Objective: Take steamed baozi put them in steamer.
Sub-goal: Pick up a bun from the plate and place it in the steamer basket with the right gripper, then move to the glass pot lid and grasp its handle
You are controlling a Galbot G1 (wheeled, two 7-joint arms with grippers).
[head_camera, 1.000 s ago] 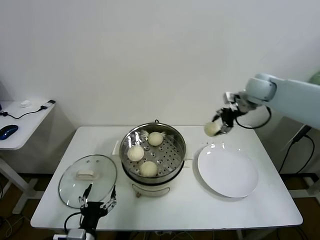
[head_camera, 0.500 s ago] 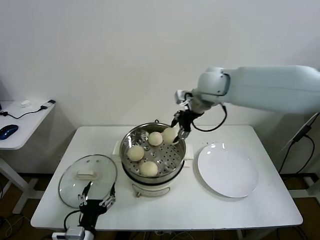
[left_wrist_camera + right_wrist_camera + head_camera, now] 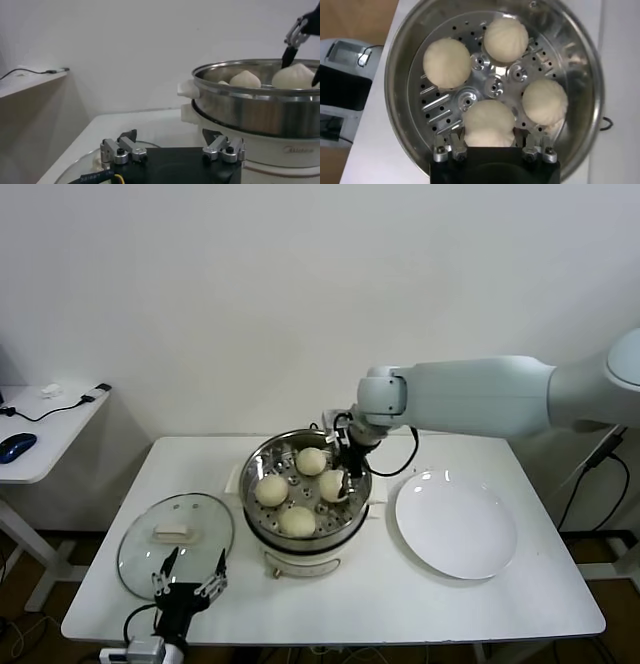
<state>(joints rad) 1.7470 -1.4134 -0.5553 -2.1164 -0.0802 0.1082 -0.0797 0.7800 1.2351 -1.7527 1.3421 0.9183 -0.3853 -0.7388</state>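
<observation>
The steamer [image 3: 250, 496] stands mid-table with three loose baozi on its perforated tray [image 3: 311, 461], [image 3: 271, 490], [image 3: 297, 521]. My right gripper [image 3: 338, 481] reaches down into the pot from the right, shut on a fourth baozi [image 3: 329, 487] low over the tray. In the right wrist view that baozi [image 3: 488, 122] sits between the fingers of the gripper [image 3: 491, 136], with the others [image 3: 447, 63], [image 3: 506, 39], [image 3: 544, 101] around it. My left gripper [image 3: 187, 584] is open and empty at the table's front left edge; in its own view [image 3: 170, 134] it faces the steamer [image 3: 250, 110].
A glass lid [image 3: 140, 556] with a white handle lies left of the steamer, just beyond the left gripper. A bare white plate [image 3: 455, 529] lies to the steamer's right. A side table [image 3: 45, 439] with a mouse stands far left. A wall is behind.
My right gripper carried the baozi from above the plate leftward to the steamer and lowered it into the pot beside the other three. The left gripper stayed put.
</observation>
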